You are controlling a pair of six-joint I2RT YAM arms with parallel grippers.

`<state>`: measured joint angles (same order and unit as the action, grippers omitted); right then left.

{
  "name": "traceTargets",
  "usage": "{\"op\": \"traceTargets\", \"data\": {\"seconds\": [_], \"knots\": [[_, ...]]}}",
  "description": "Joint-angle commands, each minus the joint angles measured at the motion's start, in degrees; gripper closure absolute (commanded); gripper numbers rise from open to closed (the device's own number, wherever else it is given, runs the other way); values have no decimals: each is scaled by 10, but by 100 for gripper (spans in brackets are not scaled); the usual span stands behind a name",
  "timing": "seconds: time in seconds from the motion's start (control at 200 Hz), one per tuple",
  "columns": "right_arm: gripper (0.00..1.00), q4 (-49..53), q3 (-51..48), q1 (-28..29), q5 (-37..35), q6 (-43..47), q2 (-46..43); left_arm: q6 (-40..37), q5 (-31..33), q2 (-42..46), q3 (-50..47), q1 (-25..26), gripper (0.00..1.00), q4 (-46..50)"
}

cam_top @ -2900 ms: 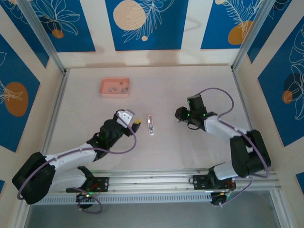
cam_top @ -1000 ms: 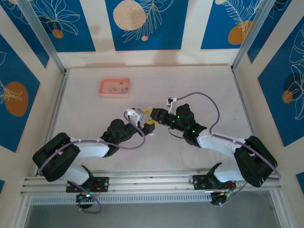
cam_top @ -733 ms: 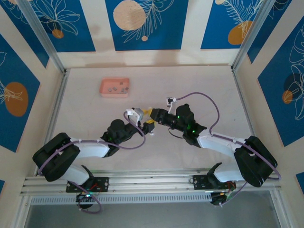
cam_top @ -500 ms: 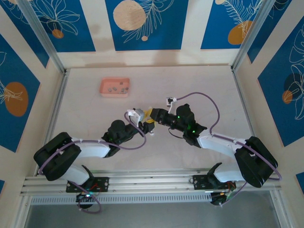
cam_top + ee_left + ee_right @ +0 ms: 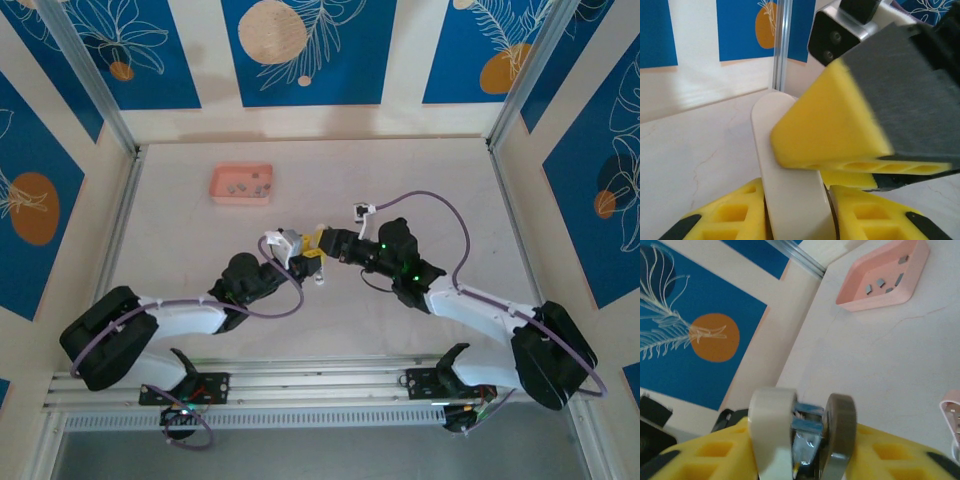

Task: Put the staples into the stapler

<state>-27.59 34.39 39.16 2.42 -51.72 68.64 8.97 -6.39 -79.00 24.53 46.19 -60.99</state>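
The pink tray (image 5: 216, 190) is sitting at the far left of the counter (image 5: 400, 180), and the staples (image 5: 248, 185) are lying loose inside it, well apart from both arms; the right wrist view is showing the same grey pieces (image 5: 881, 283) in the tray (image 5: 875, 302).

Nearer the middle, the left fingers (image 5: 308, 262) are closing in on the stapler (image 5: 320, 279). In the left wrist view their yellow pads (image 5: 747, 212) are pinching its white arm (image 5: 785, 185) from both sides.

The right fingers (image 5: 320, 243) are meeting it from the other side. In their own view they (image 5: 735, 450) are standing partly apart, straddling the white and grey halves of the stapler (image 5: 802, 435). Whether they are gripping or letting go, I cannot tell.

This step looks like handing the stapler from the right fingers to the left. Doing it well probably means the left side clamping the body firmly before the right eases off, so the stapler is not tipping or snapping shut, and leaving the channel facing up.

Earlier, the stapler was already in the right fingers, with the two arms widely separated. A second ago the left fingers were spread wider.
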Motion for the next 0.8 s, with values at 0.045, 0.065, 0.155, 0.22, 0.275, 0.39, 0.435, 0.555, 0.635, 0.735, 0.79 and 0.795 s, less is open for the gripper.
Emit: {"op": "traceTargets", "data": {"seconds": [0.045, 0.065, 0.155, 0.22, 0.275, 0.39, 0.435, 0.555, 0.635, 0.735, 0.79, 0.795], "knots": [[43, 31, 11, -16, 38, 52, -42, -14, -12, 12, -7, -4, 88, -13], [42, 34, 11, -20, 44, 55, -45, -16, -17, 13, -7, -4, 88, -14], [38, 46, 10, -37, 69, 76, -64, -23, -33, 13, -9, -5, 88, -18], [37, 69, 14, -54, 92, 107, -81, -31, -43, 16, -13, -5, 88, -28], [36, 95, 18, -71, 113, 145, -100, -39, -53, 19, -17, -6, 88, -34], [36, 181, 36, -111, 177, 281, -136, -72, -92, 30, -21, -8, 88, -30], [36, 223, 46, -126, 211, 350, -146, -90, -110, 38, -20, -9, 88, -20], [36, 367, 80, -139, 276, 565, -158, -145, -159, 63, -17, -9, 87, 18], [39, 449, 96, -134, 296, 704, -158, -178, -190, 81, -11, -9, 86, 61], [39, 512, 115, -121, 282, 813, -155, -216, -234, 103, 7, -9, 86, 135], [39, 534, 120, -117, 286, 872, -155, -231, -255, 110, 17, -9, 85, 168], [39, 535, 120, -117, 286, 877, -155, -232, -257, 110, 18, -9, 86, 171]]}}
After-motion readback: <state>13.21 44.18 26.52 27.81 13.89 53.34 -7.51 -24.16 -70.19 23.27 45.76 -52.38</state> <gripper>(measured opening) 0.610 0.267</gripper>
